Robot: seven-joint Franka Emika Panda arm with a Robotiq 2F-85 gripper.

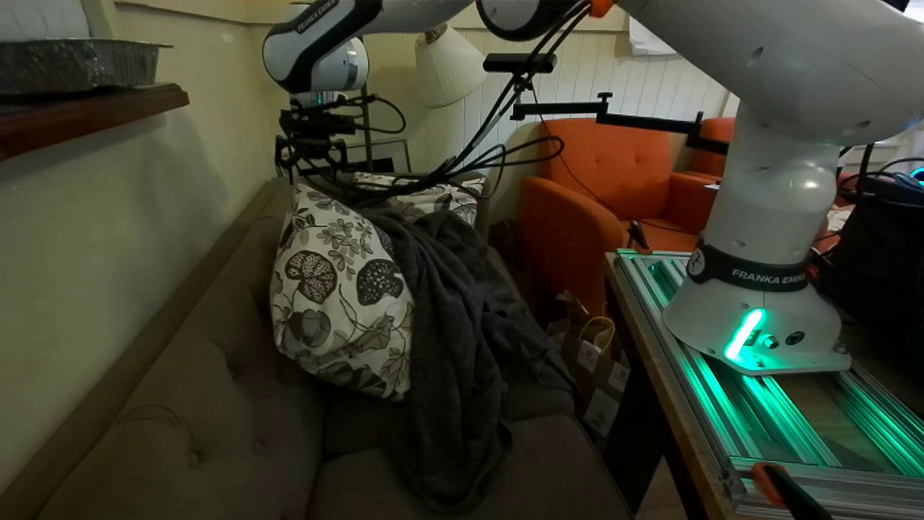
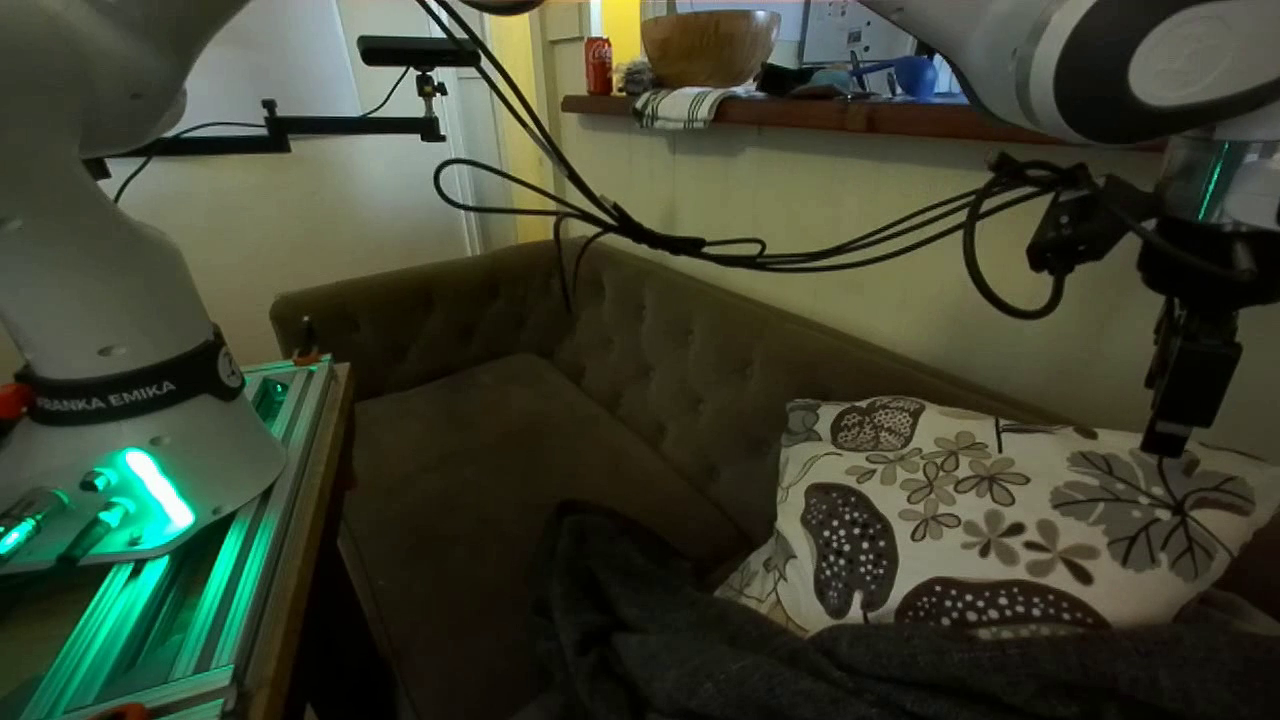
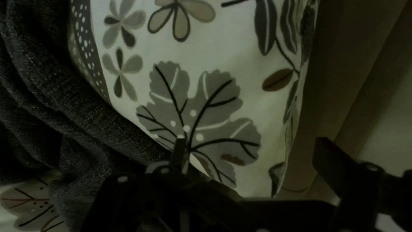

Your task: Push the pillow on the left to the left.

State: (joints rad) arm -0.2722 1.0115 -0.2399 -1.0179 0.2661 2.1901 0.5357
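1. As the pillow [image 2: 1020, 510] leans on the sofa backrest [image 2: 690, 345], its long axis runs along it, printed face turned up and outward.
2. The blanket [image 1: 465, 339] lies against its front edge.
3. The fingers [image 3: 334, 164], spread wide and holding nothing, hang over one end.

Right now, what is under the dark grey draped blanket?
The blanket lies on the brown upholstered sofa seat, visible alongside; anything else beneath, perhaps part of the large cream floral pillow, is covered and unseen.
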